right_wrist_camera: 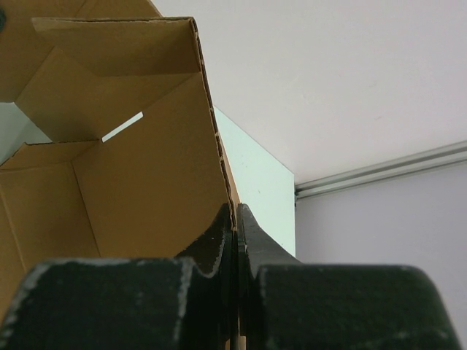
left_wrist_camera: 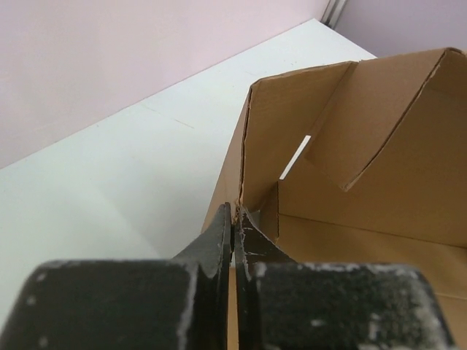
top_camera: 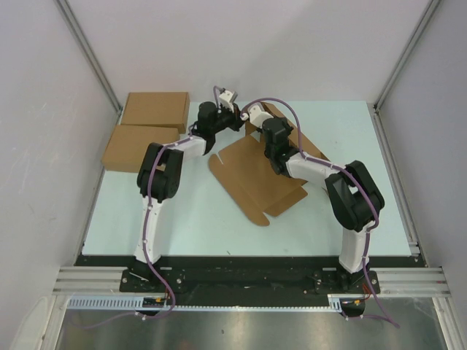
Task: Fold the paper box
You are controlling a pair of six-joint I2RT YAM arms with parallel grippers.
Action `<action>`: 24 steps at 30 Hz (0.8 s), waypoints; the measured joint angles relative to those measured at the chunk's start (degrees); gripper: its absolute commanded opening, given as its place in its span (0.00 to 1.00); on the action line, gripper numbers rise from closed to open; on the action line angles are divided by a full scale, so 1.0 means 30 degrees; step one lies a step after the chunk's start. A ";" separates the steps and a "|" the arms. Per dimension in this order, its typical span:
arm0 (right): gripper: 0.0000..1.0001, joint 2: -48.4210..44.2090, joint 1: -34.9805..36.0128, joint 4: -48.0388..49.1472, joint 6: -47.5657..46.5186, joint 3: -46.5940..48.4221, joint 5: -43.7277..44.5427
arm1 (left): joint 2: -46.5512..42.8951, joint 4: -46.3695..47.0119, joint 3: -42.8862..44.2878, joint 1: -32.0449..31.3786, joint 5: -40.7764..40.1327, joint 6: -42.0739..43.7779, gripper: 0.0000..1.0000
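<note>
Nearest my view, the left gripper (left_wrist_camera: pixel 233 213) is pinched tight on a raised side wall of the paper box (top_camera: pixel 257 179). The right gripper (right_wrist_camera: pixel 235 211) is clamped the same way on the wall at its own side. My read is that the sides are being stood up, so I'd move both arms evenly, no twisting, letting the creases fold clean and the corner tabs tuck inward. The box sits mid-table (top_camera: pixel 146 211), toward the far edge — plain brown, a broad panel lying flat toward me, folded tabs and a slit showing farther in.
</note>
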 measured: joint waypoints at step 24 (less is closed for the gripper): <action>0.59 -0.0495 0.2586 -0.1545 0.1231 -0.0313 0.1902 | -0.3832 -0.1545 -0.4371 -0.1268 -0.6251 -0.1625 0.00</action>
